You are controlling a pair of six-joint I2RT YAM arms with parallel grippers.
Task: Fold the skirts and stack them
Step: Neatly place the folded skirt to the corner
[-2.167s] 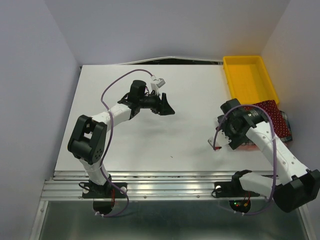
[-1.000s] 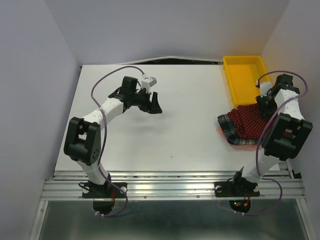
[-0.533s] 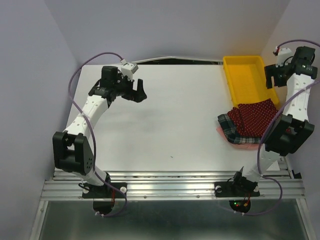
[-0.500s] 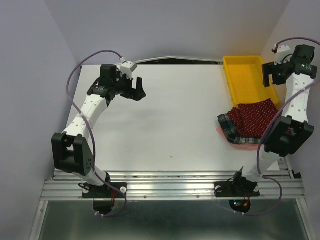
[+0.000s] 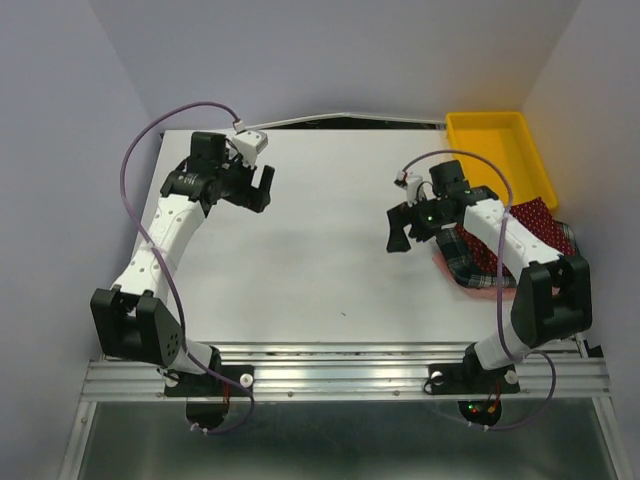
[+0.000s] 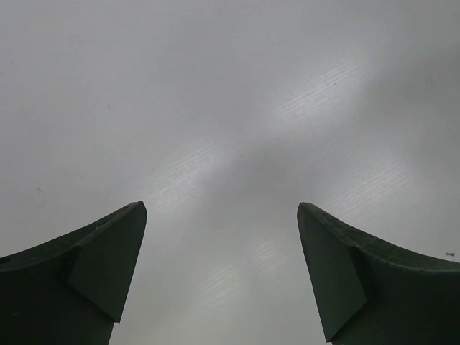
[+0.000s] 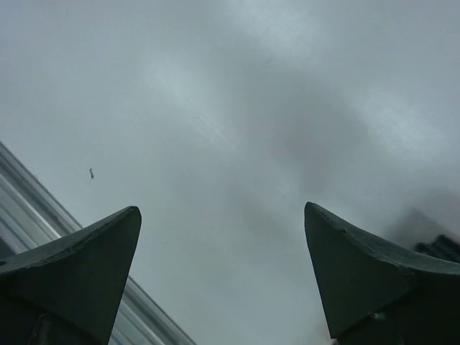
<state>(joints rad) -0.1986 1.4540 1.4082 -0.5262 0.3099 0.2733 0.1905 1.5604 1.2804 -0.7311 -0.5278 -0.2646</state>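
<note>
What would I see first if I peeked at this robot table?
The bright yellow tray in the far right corner jumps out first. Just in front of it, a red dotted skirt and a plaid skirt lie in a pile at the table's right edge. Two white arms hang over the table, left pincer and right pincer both wide open, holding nothing.

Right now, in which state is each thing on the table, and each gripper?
left gripper: open, holding nothing, over bare table.
right gripper: open, holding nothing, left of the skirts.
red dotted skirt: folded, lying on the plaid skirt.
plaid skirt: folded, under the red one, its left edge showing.
yellow tray: flat on the table, behind the skirts.
</note>
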